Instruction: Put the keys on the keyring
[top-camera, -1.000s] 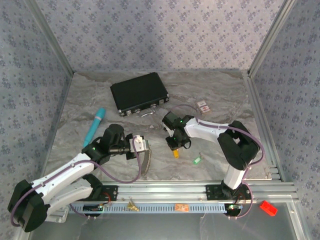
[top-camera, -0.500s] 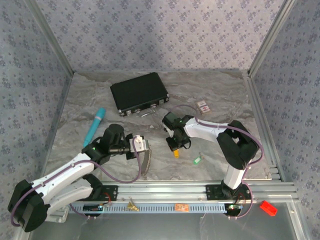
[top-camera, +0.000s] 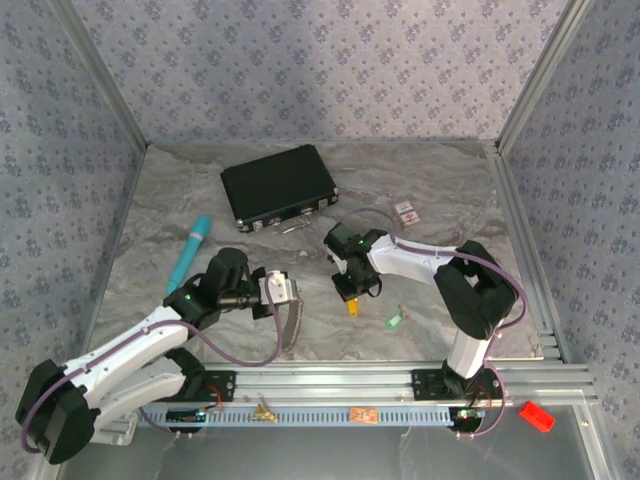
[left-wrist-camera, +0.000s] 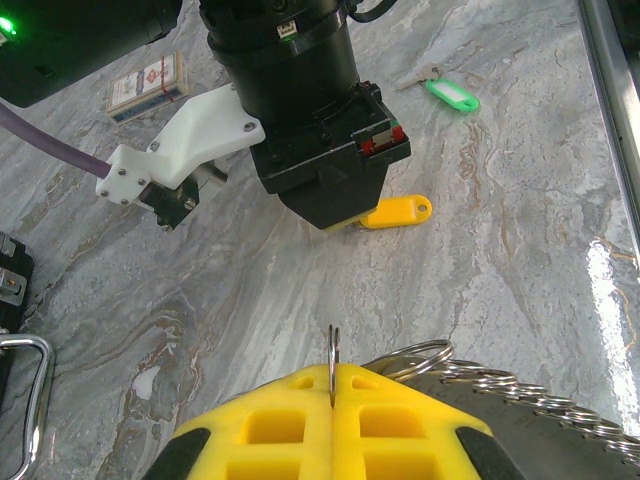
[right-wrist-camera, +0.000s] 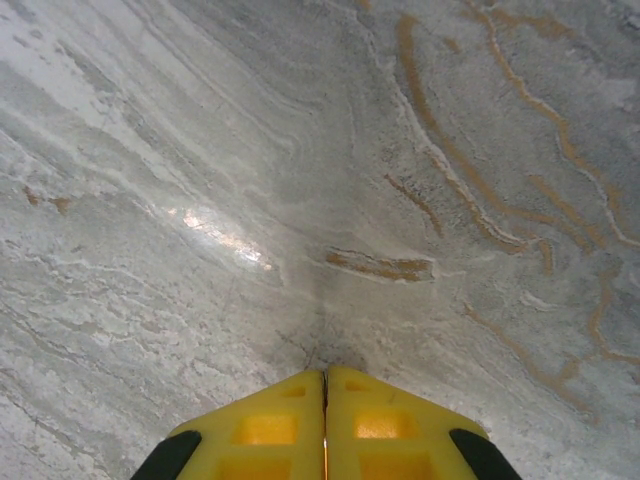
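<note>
My left gripper (left-wrist-camera: 333, 368) is shut on one thin ring of the keyring (left-wrist-camera: 520, 398), whose silvery chain trails off to the right and hangs below the gripper (top-camera: 290, 300) in the top view. My right gripper (top-camera: 350, 290) points down at the table with its jaws shut (right-wrist-camera: 325, 372). The yellow key (left-wrist-camera: 398, 212) pokes out from under its fingers, its metal end hidden between them. A green key (left-wrist-camera: 451, 96) lies on the table (right-wrist-camera: 330, 200) to the right of it.
A black case (top-camera: 278, 186) lies at the back, its metal handle (left-wrist-camera: 22, 400) near my left gripper. A teal stick (top-camera: 190, 252) rests at the left. A small white-and-pink card (top-camera: 407, 212) sits behind the right arm.
The right gripper's jaws have closed over the yellow key's end. The left gripper and the keyring have stayed put.
</note>
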